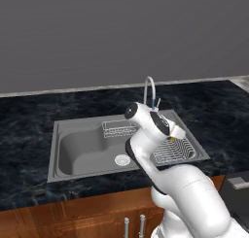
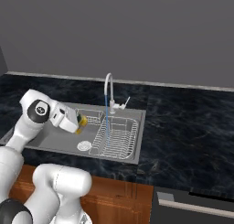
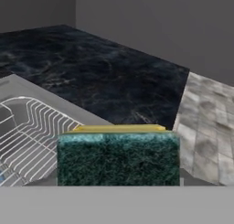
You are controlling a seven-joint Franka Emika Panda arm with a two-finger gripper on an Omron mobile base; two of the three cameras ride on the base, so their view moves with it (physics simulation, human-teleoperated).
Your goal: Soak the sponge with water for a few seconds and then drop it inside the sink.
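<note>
Plain grey wall [image 1: 121, 33], dark marbled countertop [image 2: 183, 122], wooden cabinet fronts [image 1: 73, 217], grey tiled floor [image 3: 205, 127]

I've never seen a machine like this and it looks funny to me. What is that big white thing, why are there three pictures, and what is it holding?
The big white thing is a robot arm in a pretend, computer-drawn kitchen. Two cameras ride behind it, one on its left and one on its right, so two pictures show the same place from two sides. The third camera sits on its hand and looks along its claw.

In front of it is a dark marble counter with a grey sink. In the sink are a wire dish rack and a small wire basket. A thin blue stream of water runs from the curved faucet into the rack.

The claw is shut on a sponge, yellow with a green scrubby side, held above the sink and to one side of the water.
</note>
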